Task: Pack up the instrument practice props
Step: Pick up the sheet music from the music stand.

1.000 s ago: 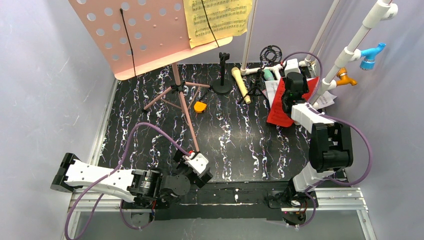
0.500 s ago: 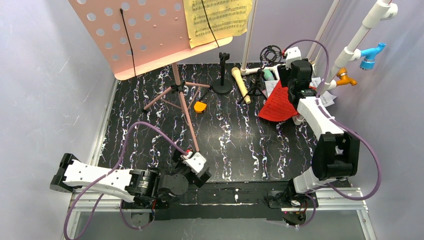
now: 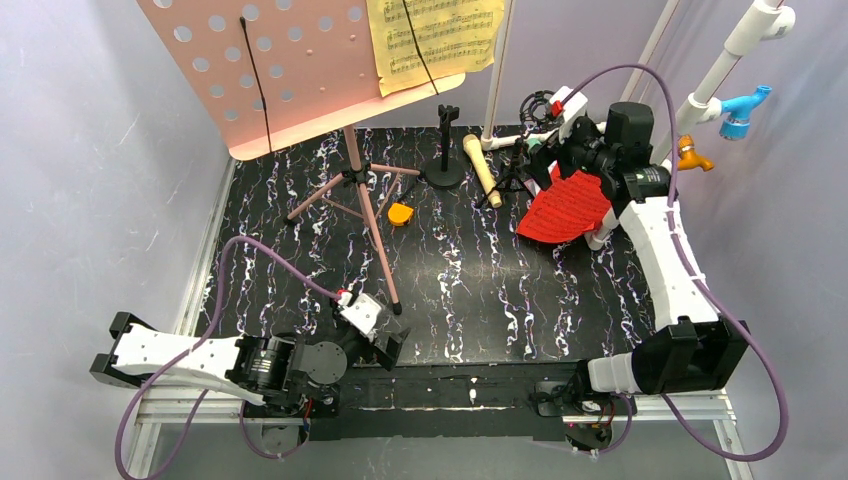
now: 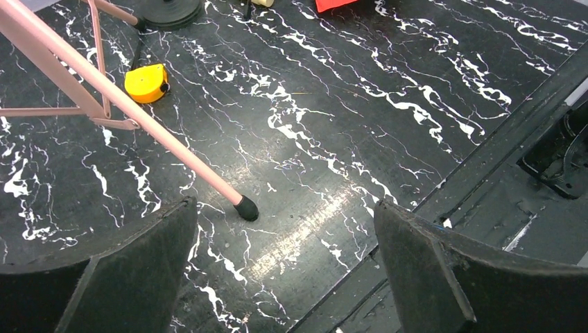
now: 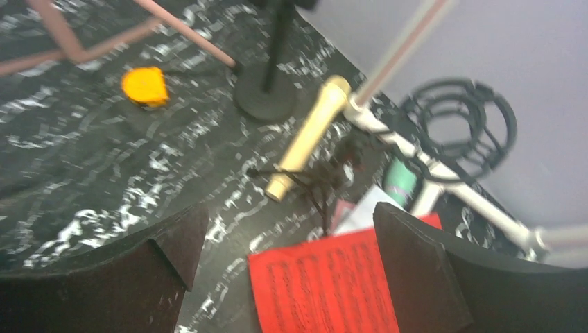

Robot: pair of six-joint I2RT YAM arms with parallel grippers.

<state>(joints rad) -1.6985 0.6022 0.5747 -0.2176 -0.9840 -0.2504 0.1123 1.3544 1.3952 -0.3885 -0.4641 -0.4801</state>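
The pink perforated music board [image 3: 270, 70] stands on pink tripod legs [image 3: 360, 200] at the back left, with a yellow music sheet [image 3: 435, 40] on its ledge. One leg's foot [image 4: 245, 207] rests just ahead of my open, empty left gripper [image 4: 286, 222], low at the near edge [image 3: 385, 345]. A red sheet [image 3: 565, 205] lies bowed over white sheets at the back right. My right gripper [image 5: 291, 229] hovers open above its corner [image 5: 333, 277], gripping nothing. The beige microphone [image 5: 308, 135] and teal microphone [image 5: 400, 182] lie beyond it.
An orange tape measure [image 3: 400, 214] lies by the tripod. A black microphone stand [image 3: 445, 160], a small black tripod [image 3: 512, 175] and a black ring mount [image 3: 541, 107] stand near the back wall. The white pipe frame [image 3: 700, 90] rises at the right behind my right arm.
My right gripper has opened wide and swung up and to the left. The red sheet went from lying flat to bowed and shifted left. My left arm drew back slightly.
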